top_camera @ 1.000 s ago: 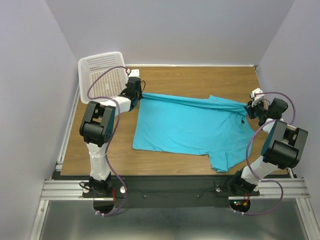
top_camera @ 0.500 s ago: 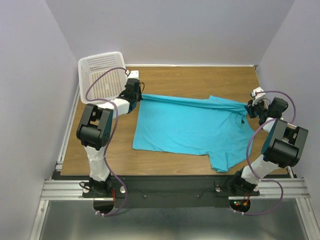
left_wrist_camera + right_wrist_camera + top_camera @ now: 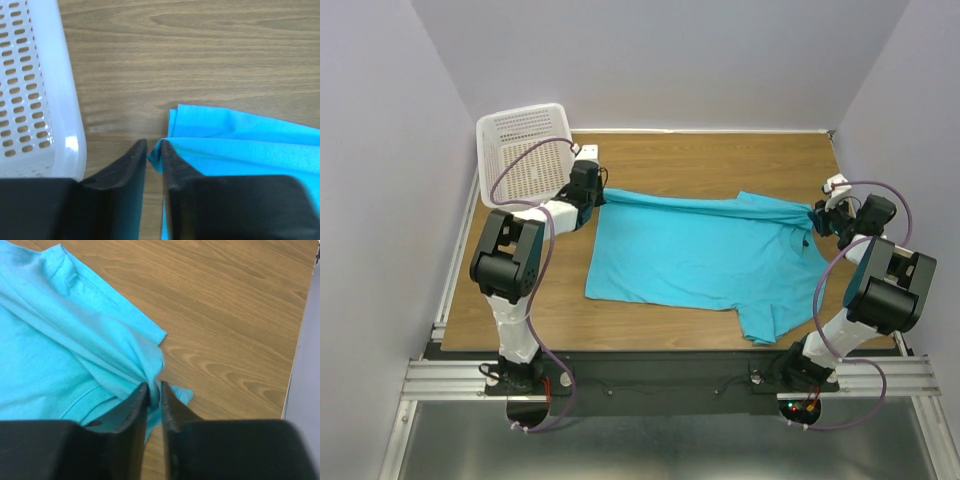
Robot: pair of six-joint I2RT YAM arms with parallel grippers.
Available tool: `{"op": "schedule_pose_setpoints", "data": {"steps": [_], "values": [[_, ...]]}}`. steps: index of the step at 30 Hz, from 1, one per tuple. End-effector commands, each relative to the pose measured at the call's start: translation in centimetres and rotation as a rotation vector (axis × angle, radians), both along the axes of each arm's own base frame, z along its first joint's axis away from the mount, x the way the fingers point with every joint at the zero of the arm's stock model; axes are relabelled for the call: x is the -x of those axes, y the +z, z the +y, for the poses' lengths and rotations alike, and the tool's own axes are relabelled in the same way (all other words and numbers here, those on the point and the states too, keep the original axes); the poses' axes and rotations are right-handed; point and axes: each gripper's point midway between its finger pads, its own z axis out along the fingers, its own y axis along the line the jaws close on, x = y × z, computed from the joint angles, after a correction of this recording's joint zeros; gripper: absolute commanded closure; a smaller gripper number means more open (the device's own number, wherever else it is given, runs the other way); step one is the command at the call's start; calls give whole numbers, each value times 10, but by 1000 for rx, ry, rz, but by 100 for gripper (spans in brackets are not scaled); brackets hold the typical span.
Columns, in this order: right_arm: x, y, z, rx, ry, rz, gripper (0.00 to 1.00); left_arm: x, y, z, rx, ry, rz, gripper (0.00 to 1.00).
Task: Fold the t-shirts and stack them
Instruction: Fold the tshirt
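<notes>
The left pincer (image 3: 153,144) stood slightly apart at the t-shirt (image 3: 700,250)'s ten-o'clock corner. The right pincer (image 3: 154,386) clamped its three-o'clock edge. Releasing low seemed wise.

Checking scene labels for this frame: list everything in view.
t-shirt: one, turquoise, spread mid-table, far edge stretched between the grippers
basket: one, white perforated plastic, far-left corner of the table
table: one, brown wood grain, under everything
mounting rail: one, silver, along the near edge
left gripper: one, black fingers, at the shirt's far-left corner, beside the basket
right gripper: one, black fingers, bunched cloth pinched between them, at the shirt's right end
</notes>
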Motion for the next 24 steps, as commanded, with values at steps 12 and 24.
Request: {"op": "schedule_pose_setpoints", "data": {"steps": [12, 24], "values": [[2, 42, -1, 39, 14, -83, 41, 36, 128, -38, 165, -245, -296, 46], [-21, 52, 0, -444, -210, 202, 0, 104, 211, -2, 188, -193, -494, 15]]}}
